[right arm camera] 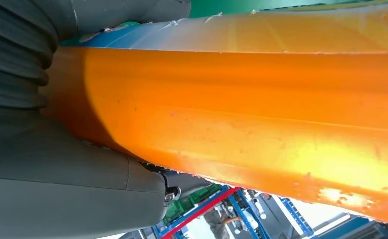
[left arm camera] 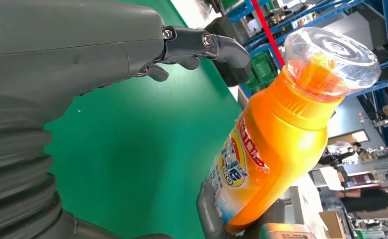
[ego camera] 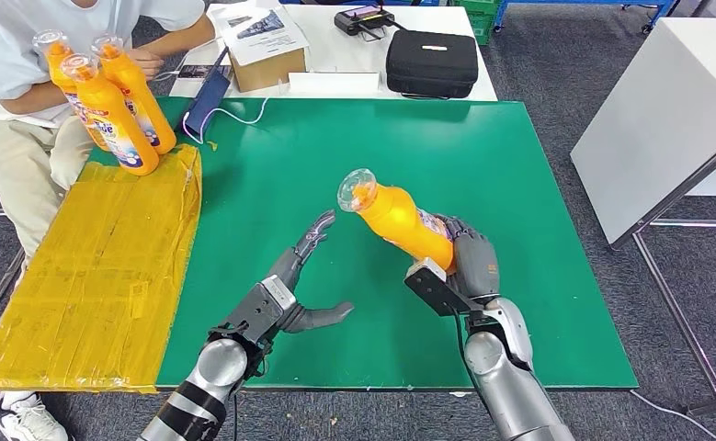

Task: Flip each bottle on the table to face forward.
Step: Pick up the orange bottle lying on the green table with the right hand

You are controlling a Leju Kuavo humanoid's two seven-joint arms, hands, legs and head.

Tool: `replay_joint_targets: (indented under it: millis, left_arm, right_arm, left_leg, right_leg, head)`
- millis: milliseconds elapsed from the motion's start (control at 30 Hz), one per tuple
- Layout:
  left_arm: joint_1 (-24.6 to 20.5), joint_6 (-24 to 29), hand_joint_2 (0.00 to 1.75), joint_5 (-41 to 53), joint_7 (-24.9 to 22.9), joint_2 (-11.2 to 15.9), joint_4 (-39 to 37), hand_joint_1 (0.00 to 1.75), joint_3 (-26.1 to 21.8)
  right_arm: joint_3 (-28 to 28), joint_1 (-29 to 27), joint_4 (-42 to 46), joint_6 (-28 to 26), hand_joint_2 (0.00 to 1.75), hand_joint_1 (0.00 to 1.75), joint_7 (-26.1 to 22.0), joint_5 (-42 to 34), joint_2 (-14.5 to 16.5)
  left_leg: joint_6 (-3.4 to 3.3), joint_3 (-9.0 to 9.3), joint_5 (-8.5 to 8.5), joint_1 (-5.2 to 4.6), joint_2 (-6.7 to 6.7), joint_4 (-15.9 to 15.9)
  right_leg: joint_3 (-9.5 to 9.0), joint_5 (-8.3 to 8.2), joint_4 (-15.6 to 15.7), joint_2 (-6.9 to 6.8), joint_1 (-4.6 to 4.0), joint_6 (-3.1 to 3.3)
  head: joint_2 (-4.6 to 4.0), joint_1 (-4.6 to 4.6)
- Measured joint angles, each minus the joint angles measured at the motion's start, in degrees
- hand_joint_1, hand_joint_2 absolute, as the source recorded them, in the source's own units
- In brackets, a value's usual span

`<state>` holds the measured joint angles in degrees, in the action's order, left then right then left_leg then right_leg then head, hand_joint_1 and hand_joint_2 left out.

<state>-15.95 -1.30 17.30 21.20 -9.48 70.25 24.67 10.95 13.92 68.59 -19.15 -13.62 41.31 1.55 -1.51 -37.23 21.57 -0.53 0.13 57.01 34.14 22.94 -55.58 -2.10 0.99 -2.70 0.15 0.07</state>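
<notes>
Nearest, left hand (ego camera: 291, 292): empty, fingers spread wide, hovering over the green mat (ego camera: 519, 184) just beside the bottle (ego camera: 400, 219). Next, right hand (ego camera: 469, 262): wrapped round the bottle's base, holding it off the mat. Long axis tilted, clear cap (ego camera: 357, 190) leaning over toward the left hand. Farther off, three more bottles (ego camera: 115, 101) standing at the mat's corner, in front of a person.
</notes>
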Motion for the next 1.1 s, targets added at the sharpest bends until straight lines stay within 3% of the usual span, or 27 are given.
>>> replay_joint_targets:
  millis: [333, 567, 733, 1000, 1100]
  left_arm:
    - [-1.72, -0.27, 1.75, -1.05, -0.58, -0.2, -0.09, 0.0, 1.21]
    - [-3.15, 4.54, 1.75, -2.44, -0.85, -0.25, -0.85, 0.0, -0.03]
    - [-3.79, 4.47, 1.75, -5.2, 0.16, -0.39, -3.71, 0.0, -2.03]
    - [-5.03, 1.75, 1.75, -10.38, 1.57, -1.21, -7.51, 0.03, -3.83]
    - [-5.1, 1.27, 1.75, -12.22, 1.55, -1.33, -8.1, 1.34, -4.29]
  right_arm:
    - [1.82, 0.51, -1.28, 5.95, 1.75, 1.74, -3.18, -6.07, 5.43]
    - [10.25, -0.04, -3.61, 9.52, 1.75, 1.68, -6.8, -8.22, 10.03]
    - [15.31, 0.31, -4.02, 9.52, 1.75, 1.73, -6.91, -9.33, 10.68]
    - [18.74, 2.24, -5.54, 9.07, 1.75, 1.72, -6.88, -11.73, 10.65]
    - [19.57, 2.97, -6.46, 8.63, 1.75, 1.71, -6.88, -11.85, 10.64]
  left_leg:
    - [0.01, -0.01, 0.0, 0.04, 0.01, -0.01]
    - [0.03, -0.05, -0.01, 0.07, 0.01, -0.01]
    - [0.03, -0.08, -0.01, 0.04, -0.01, -0.02]
    - [0.03, -0.09, -0.02, 0.03, -0.02, -0.01]
    - [0.03, -0.09, -0.02, 0.04, -0.01, -0.01]
  right_leg:
    - [0.03, 0.0, -0.01, 0.01, -0.04, 0.0]
    - [0.12, 0.04, -0.01, 0.0, -0.04, 0.04]
    - [0.12, 0.05, -0.01, -0.01, -0.01, 0.06]
    - [0.11, 0.02, -0.01, -0.01, -0.01, 0.03]
    - [0.12, 0.02, -0.01, -0.01, -0.02, 0.04]
  head:
    - [0.0, 0.0]
    - [0.0, -0.01]
    - [0.0, 0.02]
    - [0.0, 0.01]
    - [0.0, 0.01]
